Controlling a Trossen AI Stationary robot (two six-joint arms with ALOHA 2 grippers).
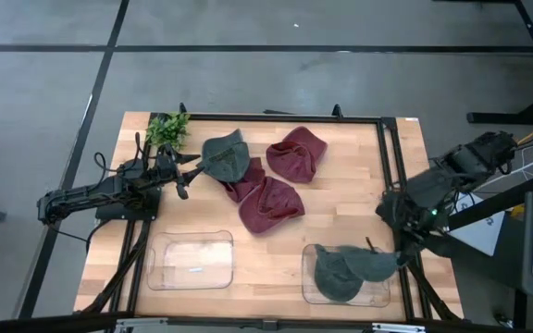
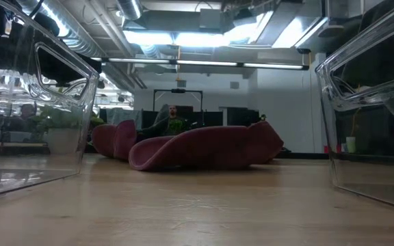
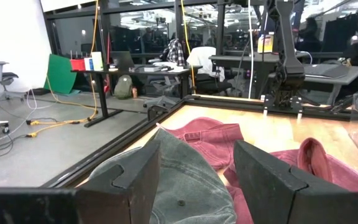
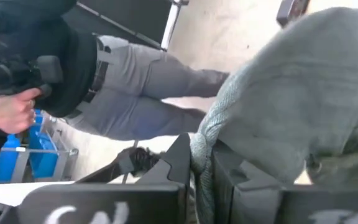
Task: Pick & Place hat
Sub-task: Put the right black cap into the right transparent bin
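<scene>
The right gripper (image 1: 398,258) sits at about four o'clock above the table, its dark fingers (image 4: 180,163) pinched on the rim of a soft grey-green hat (image 1: 370,264); in the right wrist view the knitted-looking fabric (image 4: 291,106) bunches in a fold between the closed jaws. That hat hangs in the air above a clear plastic bin (image 1: 309,277) at five o'clock, partly covering a second grey-green hat (image 1: 333,276) lying crumpled inside it.

The left gripper (image 1: 189,172) reaches in from nine o'clock with its blocky fingers (image 3: 272,180) partly open, holding nothing, its tips at the brim of a third grey-green hat (image 1: 224,157) at about eleven o'clock. The left wrist view shows that hat's domed crown (image 3: 179,180) of washed cotton with a small button on top.

Three maroon hats lie limp near the centre of the pale wooden table (image 1: 350,208): one (image 1: 297,154) toward twelve o'clock, one (image 1: 270,204) in the middle, and one (image 1: 245,180) partly tucked under the grey-green hat. A second clear bin (image 1: 191,260) stands at seven o'clock. A small leafy green plant (image 1: 167,129) stands at the eleven o'clock corner.

In the right wrist view, a person (image 4: 92,81) in grey trousers stands beyond the table.
</scene>
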